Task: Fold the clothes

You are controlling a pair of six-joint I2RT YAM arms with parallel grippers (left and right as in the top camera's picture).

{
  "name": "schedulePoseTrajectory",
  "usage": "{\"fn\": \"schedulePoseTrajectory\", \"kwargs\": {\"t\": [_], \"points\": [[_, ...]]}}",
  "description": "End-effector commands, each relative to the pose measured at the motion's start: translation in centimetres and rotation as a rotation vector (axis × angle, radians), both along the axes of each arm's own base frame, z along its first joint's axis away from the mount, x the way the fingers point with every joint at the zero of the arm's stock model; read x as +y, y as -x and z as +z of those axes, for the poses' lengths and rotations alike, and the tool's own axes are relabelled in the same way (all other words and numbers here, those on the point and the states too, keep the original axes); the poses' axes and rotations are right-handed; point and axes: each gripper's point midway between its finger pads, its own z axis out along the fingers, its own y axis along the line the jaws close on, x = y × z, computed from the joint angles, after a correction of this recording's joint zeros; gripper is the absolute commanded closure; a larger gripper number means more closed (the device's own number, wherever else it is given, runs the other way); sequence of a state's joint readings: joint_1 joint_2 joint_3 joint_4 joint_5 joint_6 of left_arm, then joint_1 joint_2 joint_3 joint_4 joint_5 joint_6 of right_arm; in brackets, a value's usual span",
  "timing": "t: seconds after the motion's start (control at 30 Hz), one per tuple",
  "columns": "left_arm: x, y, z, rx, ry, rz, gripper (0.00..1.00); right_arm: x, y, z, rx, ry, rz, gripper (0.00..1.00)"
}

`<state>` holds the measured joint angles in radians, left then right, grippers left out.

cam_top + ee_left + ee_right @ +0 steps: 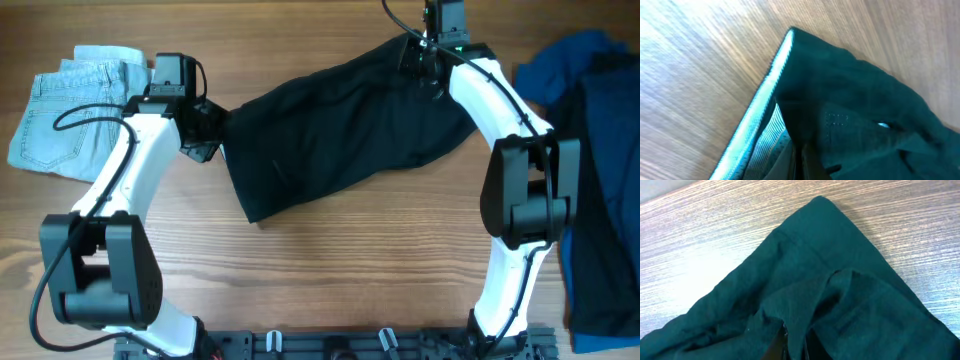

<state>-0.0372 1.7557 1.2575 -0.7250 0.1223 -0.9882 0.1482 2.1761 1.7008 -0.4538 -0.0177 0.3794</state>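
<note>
Denim shorts [70, 110], light blue and folded compactly, lie at the far left edge of the table [330, 270], just beside the left arm's wrist. The left gripper [215, 130] sits between them and the black shorts [350, 125], its jaws pinched tight on the shorts' left end. In the left wrist view the fabric bunches up where it is held, and the pale waistband [760, 125] runs along the hem, which is raised off the wood there.

The black shorts stretch across the middle of the table as a slanted band, the left end nearer the robot and the right end farther away. Their near edge leaves a broad stretch of bare wood between the two arm bases.

The right gripper [418, 52] is clamped on the shorts' upper right corner, close to the table's far edge; the right wrist view shows cloth gathered into folds at the grip.

Farther right, past a narrow strip of wood under the right arm, a royal-blue garment [570, 65] and a navy garment [605, 200] are heaped together against the right edge.
</note>
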Motion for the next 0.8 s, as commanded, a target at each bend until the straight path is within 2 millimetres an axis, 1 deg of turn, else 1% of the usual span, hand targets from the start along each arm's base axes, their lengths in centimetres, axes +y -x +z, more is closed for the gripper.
{"fn": "schedulePoseTrajectory", "kwargs": {"t": [0.0, 0.03, 0.07, 0.17, 0.23, 0.37, 0.4, 0.43, 0.47, 0.5, 0.53, 0.57, 0.6, 0.63, 0.67, 0.7, 0.73, 0.77], "points": [[1.8, 0.1, 0.1, 0.0, -0.095, 0.021, 0.96, 0.1, -0.4, -1.8, 0.012, 0.025, 0.002, 0.96], [1.8, 0.3, 0.0, 0.008, -0.095, 0.02, 0.96, 0.1, -0.4, -2.5, 0.021, 0.026, 0.002, 0.96], [2.2, 0.7, -0.1, 0.027, -0.121, 0.028, 0.96, 0.2, -0.8, -2.9, 0.01, 0.022, 0.005, 0.96], [3.3, 1.3, -0.3, 0.052, -0.183, 0.046, 0.96, 0.4, -1.7, -2.4, -0.035, 0.015, 0.004, 0.96], [3.5, 1.6, -0.5, 0.063, -0.19, 0.048, 0.96, 0.4, -1.9, -2.2, -0.045, 0.013, 0.003, 0.96], [3.5, 2.7, -2.2, 0.091, -0.192, 0.045, 0.96, 0.5, -2.4, -1.9, -0.069, 0.009, 0.004, 0.95], [3.6, 3.0, -2.5, 0.097, -0.194, 0.045, 0.96, 0.6, -2.5, -1.8, -0.076, 0.007, 0.005, 0.92], [3.6, 3.1, -2.6, 0.101, -0.196, 0.045, 0.94, 0.7, -2.6, -1.7, -0.082, 0.006, 0.006, 0.76], [3.6, 3.1, -2.6, 0.101, -0.196, 0.045, 0.93, 0.8, -2.7, -1.6, -0.09, 0.004, 0.006, 0.47], [3.6, 2.9, -2.6, 0.094, -0.195, 0.045, 0.92, 1.1, -2.8, -1.4, -0.096, -0.016, 0.011, 0.23], [3.6, 2.8, -2.6, 0.087, -0.195, 0.046, 0.89, 2.0, -2.9, -1.2, -0.104, -0.052, 0.051, 0.14], [3.6, 2.5, -2.5, 0.077, -0.197, 0.036, 0.82, 3.8, -3.0, -0.5, -0.128, -0.113, 0.144, 0.06], [3.5, 2.0, -2.1, 0.051, -0.208, -0.012, 0.74, 4.7, -3.1, 0.1, -0.151, -0.139, 0.205, 0.01], [3.5, 1.5, -1.6, 0.028, -0.224, -0.059, 0.59, 5.2, -3.3, 0.8, -0.176, -0.157, 0.235, 0.01], [3.4, 1.0, -0.9, 0.003, -0.239, -0.102, 0.41, 5.4, -3.6, 1.7, -0.204, -0.173, 0.258, 0.01], [3.4, 0.0, 1.2, -0.058, -0.266, -0.16, 0.14, 5.2, -3.8, 3.3, -0.238, -0.202, 0.276, 0.01], [3.4, -0.5, 2.3, -0.089, -0.271, -0.164, 0.1, 5.2, -3.7, 4.0, -0.247, -0.219, 0.286, 0.01], [3.4, -1.0, 3.8, -0.131, -0.28, -0.167, 0.08, 5.3, -3.5, 4.8, -0.255, -0.241, 0.303, 0.01]]}}
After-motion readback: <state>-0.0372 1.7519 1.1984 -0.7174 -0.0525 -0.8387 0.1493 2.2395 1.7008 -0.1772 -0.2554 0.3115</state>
